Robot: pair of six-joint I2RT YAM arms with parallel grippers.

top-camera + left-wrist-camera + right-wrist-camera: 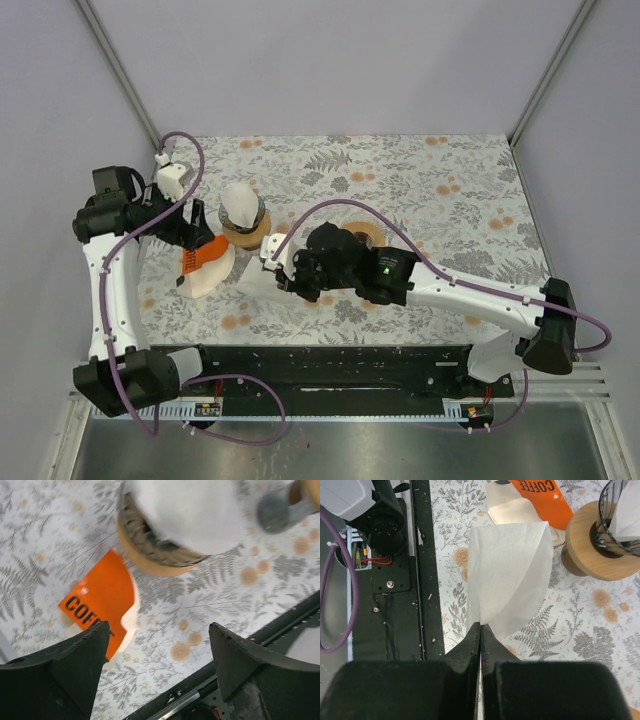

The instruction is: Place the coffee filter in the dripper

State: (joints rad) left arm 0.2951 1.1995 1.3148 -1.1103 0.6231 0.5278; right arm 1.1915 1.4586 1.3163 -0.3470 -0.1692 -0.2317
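Jaws pressed together, our right gripper (480,626) pinches the coffee filter (510,575) by its tip, fan pointing ahead. The dripper (592,550) stands just ahead-left, a white cone (626,520) already inside. Our left gripper (159,630), spread and empty, hovers beside the dripper.

the filter (510,575) is seen as thin white paper, matt and faintly translucent. the dripper (592,555) is made of smooth pale wood, with a see-through, ribbed smoky cone set in it. the pack (540,495) is faced with smooth orange printed card. the table (420,170) is covered by a matt floral-printed sheet. the left fingers (65,675) are formed of matt black plastic.
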